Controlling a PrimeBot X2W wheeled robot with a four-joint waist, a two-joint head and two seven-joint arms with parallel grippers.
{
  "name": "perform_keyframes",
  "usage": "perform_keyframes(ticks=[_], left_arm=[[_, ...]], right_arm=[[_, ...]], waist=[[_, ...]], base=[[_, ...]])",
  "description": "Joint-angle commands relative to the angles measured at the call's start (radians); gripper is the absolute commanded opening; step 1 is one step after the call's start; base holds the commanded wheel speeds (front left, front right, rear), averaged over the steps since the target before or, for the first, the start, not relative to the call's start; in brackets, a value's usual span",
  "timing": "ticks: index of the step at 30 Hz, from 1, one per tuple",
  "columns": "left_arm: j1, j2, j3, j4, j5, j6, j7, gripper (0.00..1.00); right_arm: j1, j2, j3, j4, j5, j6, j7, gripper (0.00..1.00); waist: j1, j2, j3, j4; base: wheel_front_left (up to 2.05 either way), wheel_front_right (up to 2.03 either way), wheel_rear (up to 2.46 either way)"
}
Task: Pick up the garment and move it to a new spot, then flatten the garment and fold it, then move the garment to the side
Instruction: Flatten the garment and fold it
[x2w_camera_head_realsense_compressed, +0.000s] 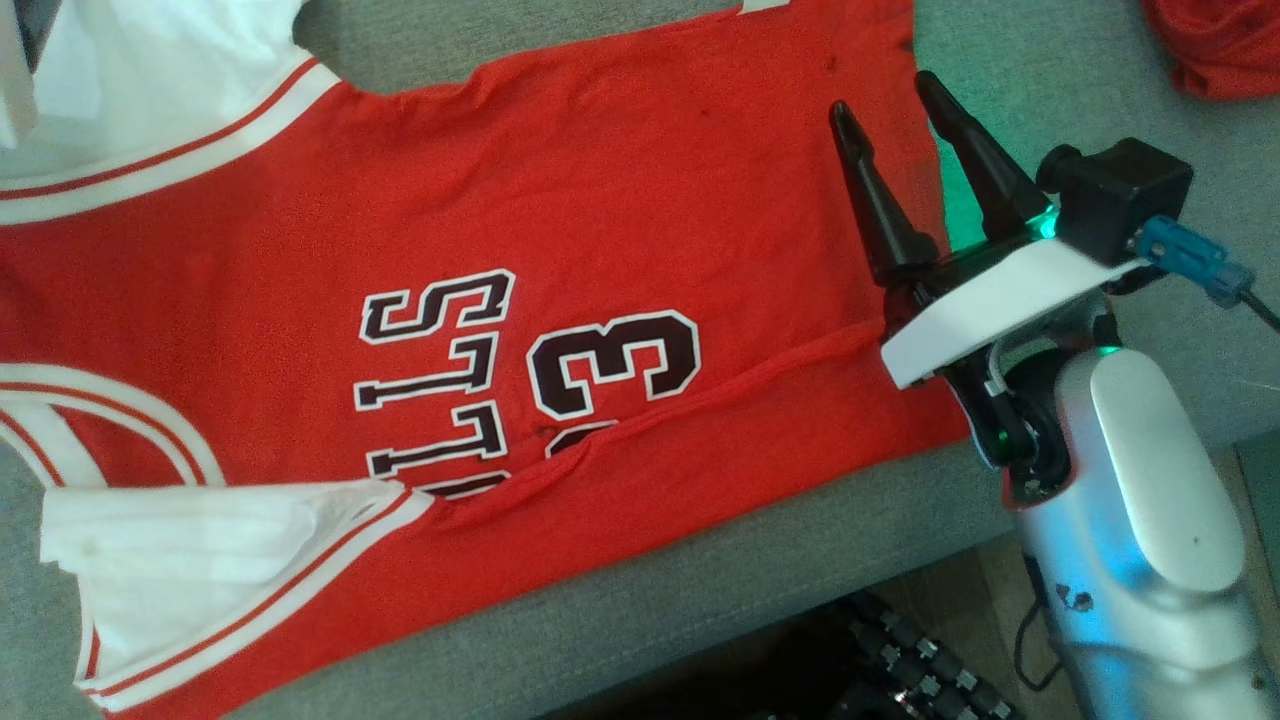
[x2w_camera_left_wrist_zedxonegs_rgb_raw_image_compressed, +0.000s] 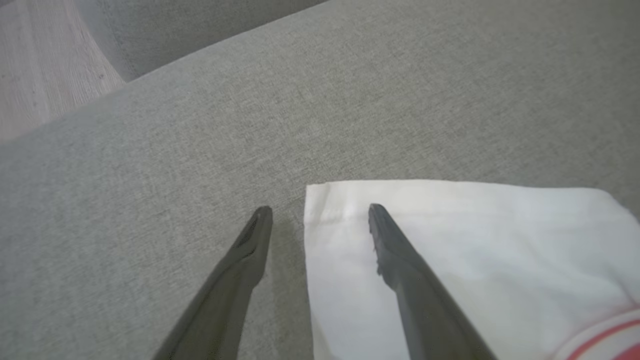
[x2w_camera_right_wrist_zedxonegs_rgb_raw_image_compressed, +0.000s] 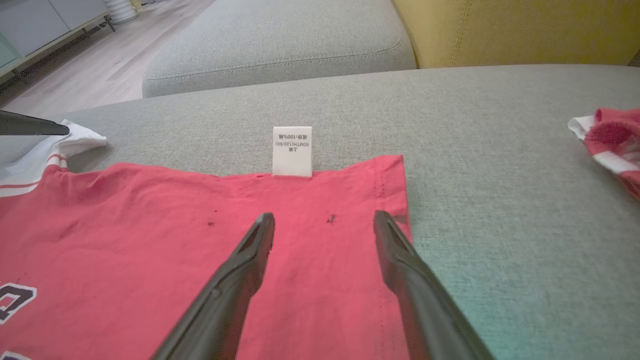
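1. Lying spread on the grey sofa cushion (x2w_camera_head_realsense_compressed: 1050, 80), the red garment (x2w_camera_head_realsense_compressed: 600, 200) faces print-up, the far white sleeve out to the side, the near one turned in over the garment. Pickup and relocation look done.
2. Flattening is mostly done: the far half is smooth. A ridge of cloth (x2w_camera_head_realsense_compressed: 700, 390) runs along the near side, lapping over the lower lettering. It could be a first fold or a leftover wrinkle; I cannot tell which.
3. Right pincer (x2w_camera_head_realsense_compressed: 882, 93) is released, fingers spread, grasping nothing, poised over the hem corner near the white care label (x2w_camera_right_wrist_zedxonegs_rgb_raw_image_compressed: 292, 150).
4. Left pincer (x2w_camera_left_wrist_zedxonegs_rgb_raw_image_compressed: 320, 209) is likewise released and empty, one finger over the edge of a white sleeve (x2w_camera_left_wrist_zedxonegs_rgb_raw_image_compressed: 475, 240), the other over bare cushion.
5. Left to do, by my reading: the folding proper, then shifting the bundle aside.
6. Another red cloth (x2w_camera_head_realsense_compressed: 1215, 45) sits well apart at the cushion's far right.
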Motion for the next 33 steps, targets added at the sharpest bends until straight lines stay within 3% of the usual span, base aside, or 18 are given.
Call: perform_keyframes(ticks=[1, 8, 12, 13, 14, 15, 16, 17, 26, 33], left_arm=[[-0.043, 0.064, 0.028, -0.029, 0.003, 0.006, 0.011, 1.0], [-0.047, 0.073, 0.017, -0.002, 0.005, 0.009, 0.023, 0.99], [-0.047, 0.059, 0.001, 0.001, -0.008, 0.0, 0.022, 0.87], [-0.047, 0.056, -0.003, 0.002, -0.013, -0.004, 0.022, 0.78], [-0.047, 0.053, -0.007, 0.003, -0.018, -0.007, 0.021, 0.48], [-0.048, 0.05, -0.012, 0.004, -0.021, -0.01, 0.019, 0.35], [-0.048, 0.046, -0.018, 0.005, -0.024, -0.012, 0.017, 0.11], [-0.047, 0.042, -0.023, 0.005, -0.028, -0.015, 0.015, 0.0], [-0.046, -0.008, -0.037, -0.021, -0.064, -0.029, -0.089, 0.0], [0.003, -0.057, -0.051, -0.062, -0.096, -0.034, -0.175, 0.0]], right_arm=[[-0.017, -0.012, 0.014, -0.03, 0.008, -0.001, -0.008, 1.0], [-0.045, -0.021, 0.025, -0.03, 0.011, -0.001, -0.005, 1.0], [-0.071, -0.036, 0.021, -0.018, 0.011, -0.001, 0.005, 1.0], [-0.078, -0.04, 0.018, -0.013, 0.011, -0.001, 0.009, 1.0], [-0.086, -0.044, 0.015, -0.007, 0.01, -0.001, 0.014, 1.0], [-0.095, -0.048, 0.011, 0.0, 0.009, -0.001, 0.019, 1.0], [-0.105, -0.053, 0.007, 0.008, 0.008, -0.001, 0.025, 1.0], [-0.116, -0.059, 0.003, 0.019, 0.006, -0.001, 0.033, 1.0], [-0.266, -0.196, 0.038, 0.167, -0.053, -0.001, 0.176, 1.0], [-0.332, -0.313, 0.124, 0.256, -0.017, -0.001, 0.293, 1.0]], waist=[[-0.0001, 0.0, -0.001, -0.001], [-0.0001, 0.0, 0.009, -0.011], [-0.0001, 0.0, 0.012, -0.012], [-0.0001, 0.0, 0.012, -0.011], [-0.0001, 0.0, 0.013, -0.01], [-0.0001, 0.0, 0.012, -0.008], [-0.0001, 0.0, 0.011, -0.004], [-0.0001, 0.0, 0.008, 0.0], [-0.0001, 0.0, -0.029, 0.077], [-0.0001, 0.0, -0.049, 0.159]], base=[[0.0, 0.0, 0.0], [0.0, 0.0, 0.0], [0.0, 0.0, 0.0], [0.0, 0.0, 0.0], [0.0, 0.0, 0.0], [0.0, 0.0, 0.0], [0.0, 0.0, 0.0], [0.0, 0.0, 0.0], [0.0, 0.0, 0.0], [0.0, 0.0, 0.0]])
